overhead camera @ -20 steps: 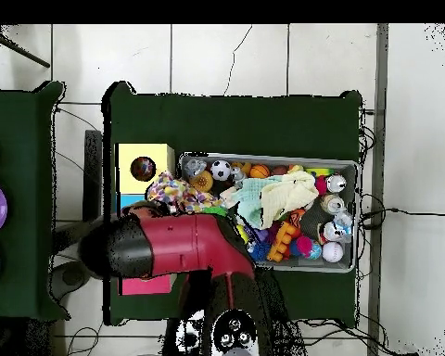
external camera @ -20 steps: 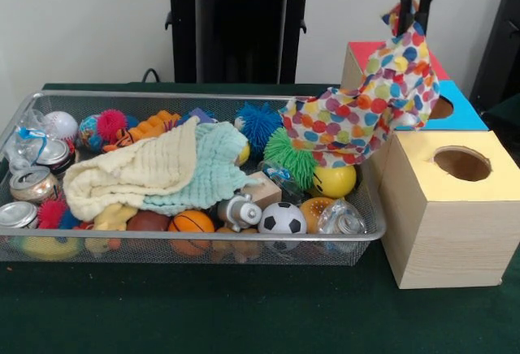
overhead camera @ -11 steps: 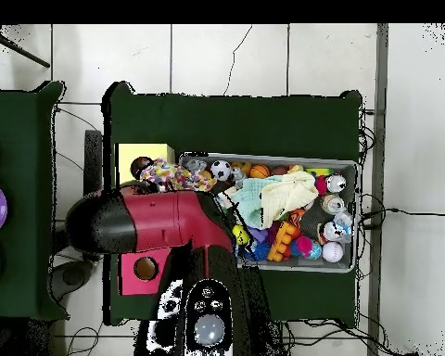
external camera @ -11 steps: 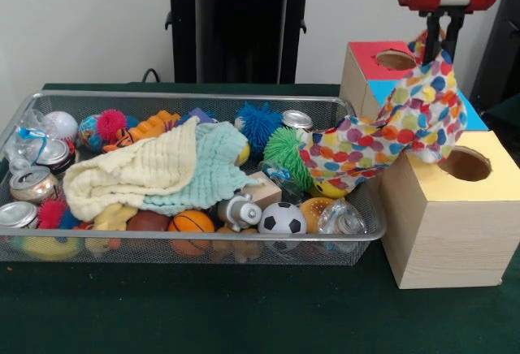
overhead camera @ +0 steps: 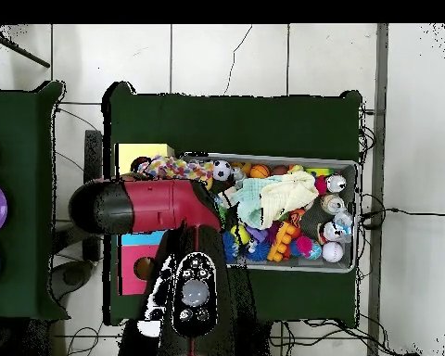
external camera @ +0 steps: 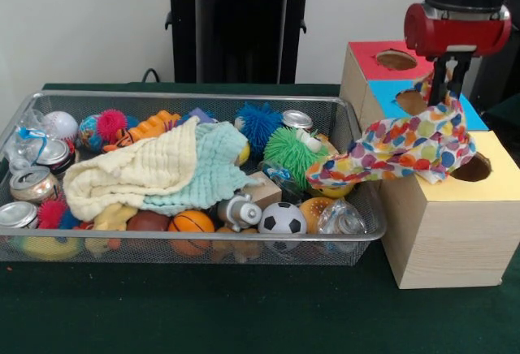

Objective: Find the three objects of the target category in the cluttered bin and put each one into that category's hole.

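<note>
**Spotted cloth held at the yellow box, tail trailing to the bin**

The gripper was clamped on the top of the spotted cloth, holding it over the yellow box, just beside that box's hole. The cloth was bunched against the near edge of the hole and partly covered it. Its long tail stretched sideways off the box and reached the bin rim.

The main risk, as I judged it, was that trailing tail. If the gripper let go now, only the bunched end would sit at the hole, and the weight of the hanging part could drag the cloth off the box or back into the bin. The tail could also snag on the mesh rim or on the green spiky ball beside it. Pushing down might simply fold the cloth over the hole rather than through it.

Two more cloths, a cream one and a mint one, lay heaped mid-bin on top of balls and toys, with cans at the far end. The blue box and red box stood behind the yellow one. In the overhead view the arm hid most of the blue box.
</note>
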